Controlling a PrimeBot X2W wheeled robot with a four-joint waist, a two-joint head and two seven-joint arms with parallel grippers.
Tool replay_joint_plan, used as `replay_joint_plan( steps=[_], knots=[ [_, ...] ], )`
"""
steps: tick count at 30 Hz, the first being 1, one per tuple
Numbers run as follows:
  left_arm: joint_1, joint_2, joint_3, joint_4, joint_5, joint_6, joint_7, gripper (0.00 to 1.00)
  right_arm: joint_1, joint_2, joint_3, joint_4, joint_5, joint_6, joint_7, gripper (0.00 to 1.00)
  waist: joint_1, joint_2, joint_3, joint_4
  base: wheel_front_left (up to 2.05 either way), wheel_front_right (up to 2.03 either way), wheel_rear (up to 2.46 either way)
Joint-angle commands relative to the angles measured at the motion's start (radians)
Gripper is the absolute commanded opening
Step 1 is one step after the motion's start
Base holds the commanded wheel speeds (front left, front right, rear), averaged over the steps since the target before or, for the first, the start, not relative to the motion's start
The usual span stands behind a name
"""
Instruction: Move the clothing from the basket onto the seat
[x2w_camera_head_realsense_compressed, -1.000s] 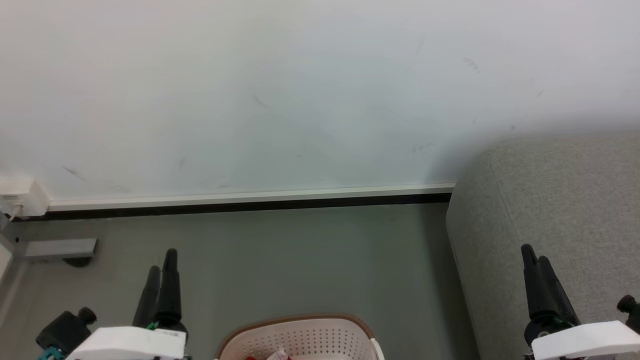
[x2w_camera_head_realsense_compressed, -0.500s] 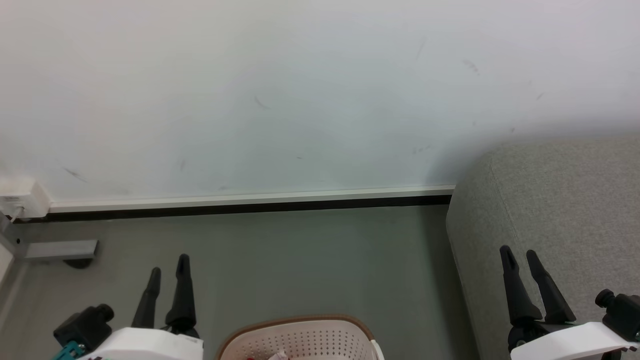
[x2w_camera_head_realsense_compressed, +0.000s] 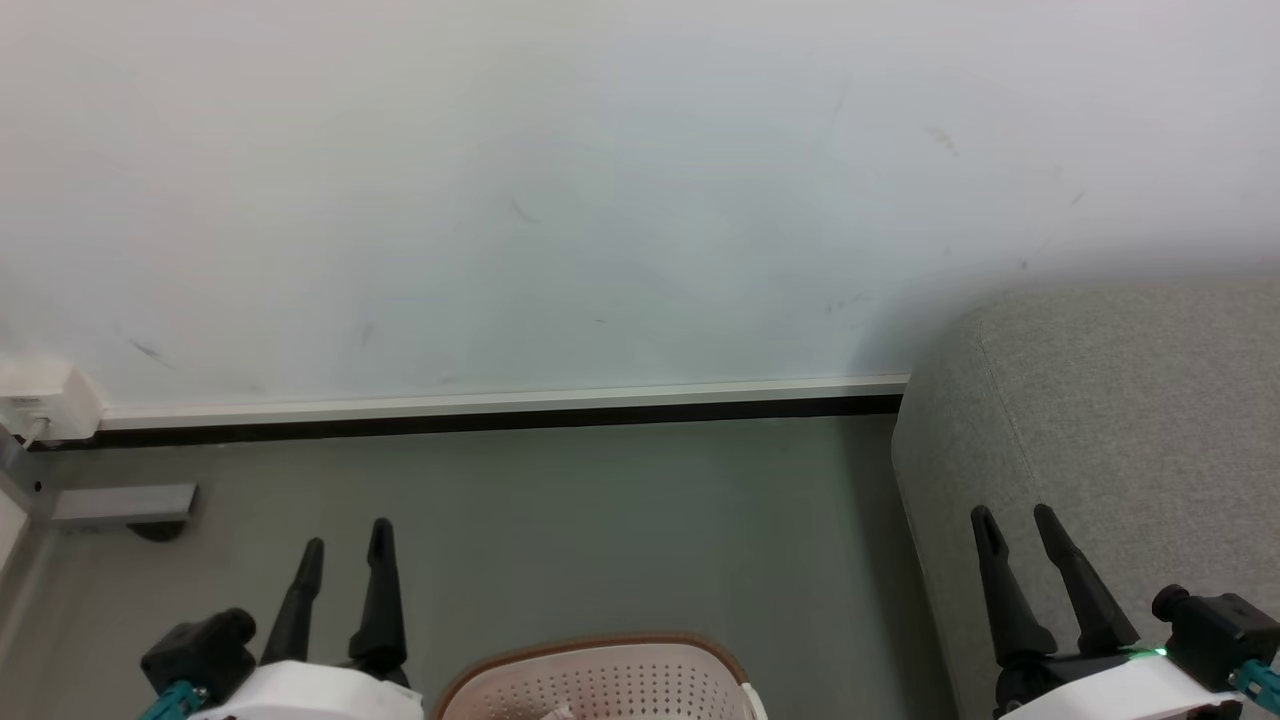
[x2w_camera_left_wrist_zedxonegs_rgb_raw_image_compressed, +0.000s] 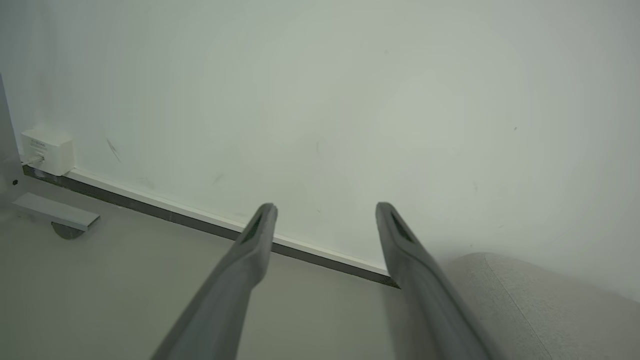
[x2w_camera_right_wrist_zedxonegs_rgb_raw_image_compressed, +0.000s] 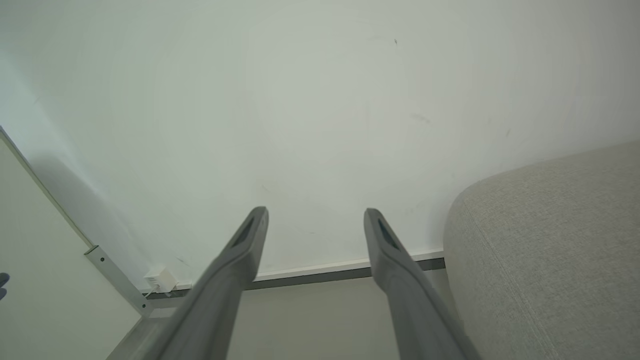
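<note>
Nearest, at the head view's bottom edge, the basket (x2w_camera_head_realsense_compressed: 590, 639) is sitting on the grey floor (x2w_camera_head_realsense_compressed: 620, 520) between the 2 arms. A pale scrap inside it is possibly the clothing (x2w_camera_head_realsense_compressed: 556, 713), though too little is showing to be sure. The left end effector (x2w_camera_head_realsense_compressed: 346, 537) is hovering left of the basket, fingers apart, holding nothing. The right end effector (x2w_camera_head_realsense_compressed: 1014, 515) is likewise hanging spread and empty, showing against the seat (x2w_camera_head_realsense_compressed: 1120, 400). Beyond, the skirting (x2w_camera_head_realsense_compressed: 500, 400) is running along the white wall (x2w_camera_head_realsense_compressed: 600, 180), a white box (x2w_camera_head_realsense_compressed: 35, 400) sitting at its left end.
</note>
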Motion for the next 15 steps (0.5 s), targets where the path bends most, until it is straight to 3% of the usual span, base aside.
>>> replay_joint_plan(
  steps=[1, 15],
  knots=[
    [0.003, 0.008, 0.001, 0.001, 0.035, 0.005, -0.014, 1.0, -0.018, -0.009, 0.004, -0.003, -0.029, -0.001, -0.01, 1.0, 0.0, 0.0, 0.0, 0.0, 0.0, 0.0, 0.0],
    [0.006, 0.009, -0.006, 0.026, 0.159, 0.021, -0.045, 1.0, -0.024, -0.005, 0.017, -0.006, -0.141, -0.002, -0.042, 1.0, 0.0, 0.0, 0.001, 0.004, 0.0, 0.0, 0.0]
  ],
)
